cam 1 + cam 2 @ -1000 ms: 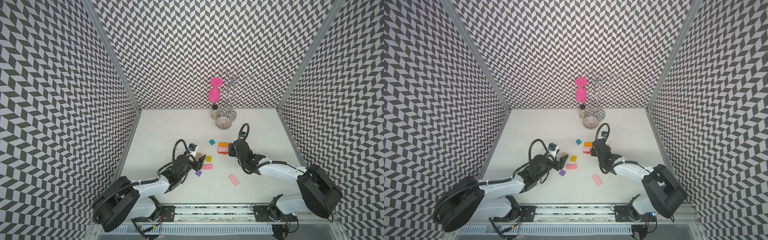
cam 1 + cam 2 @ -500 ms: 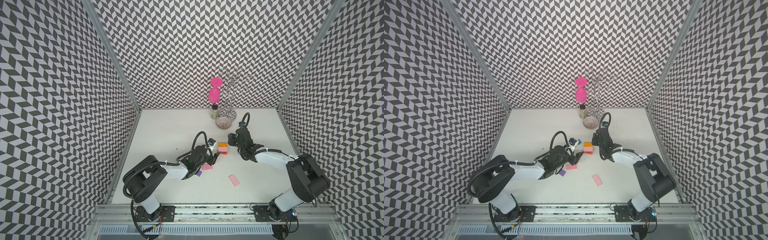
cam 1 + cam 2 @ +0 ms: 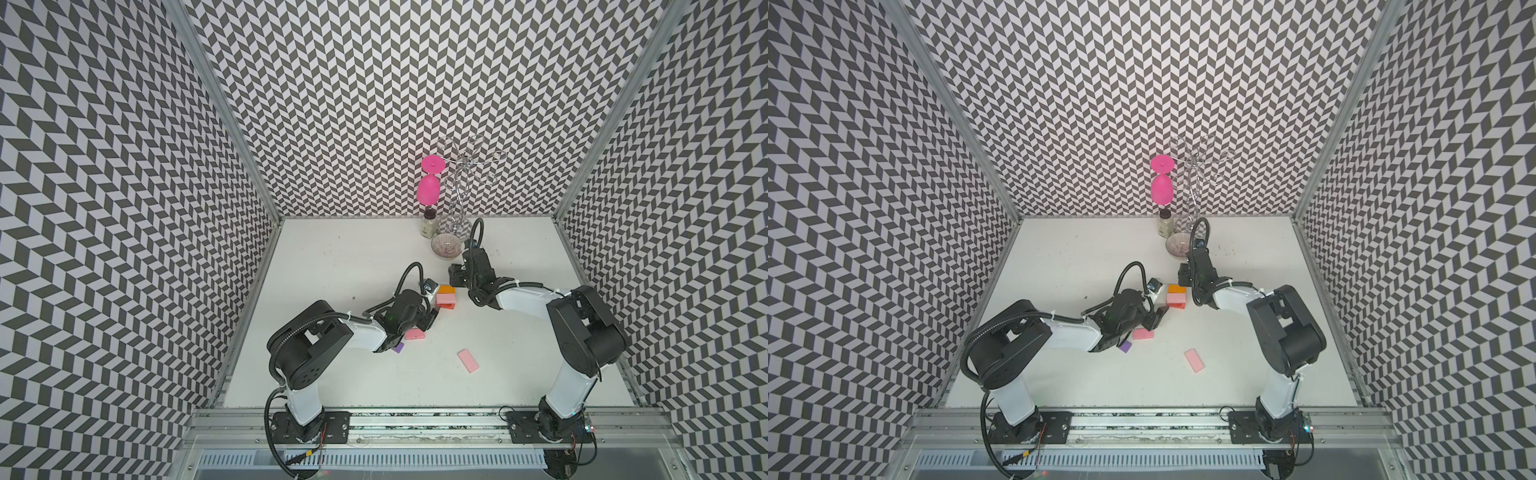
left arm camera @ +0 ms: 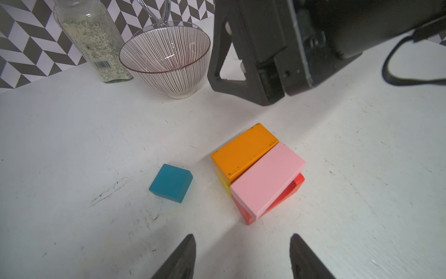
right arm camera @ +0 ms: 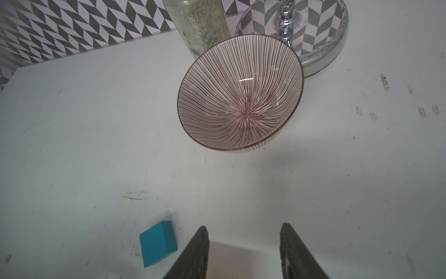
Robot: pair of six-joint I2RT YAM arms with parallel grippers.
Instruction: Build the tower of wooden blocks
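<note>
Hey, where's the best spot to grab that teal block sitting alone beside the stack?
Come straight down from above and pinch two opposite side faces of the teal block. It lies flat on the table, its sides look straight and parallel, and a clear gap separates it from the stack.

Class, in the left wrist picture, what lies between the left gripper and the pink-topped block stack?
Nothing: only bare white table separates the left gripper from the block stack, as the left wrist view shows.

No text is legible; the spice jar [image 4: 91, 41] bears only a barcode [image 4: 102, 64].
</note>
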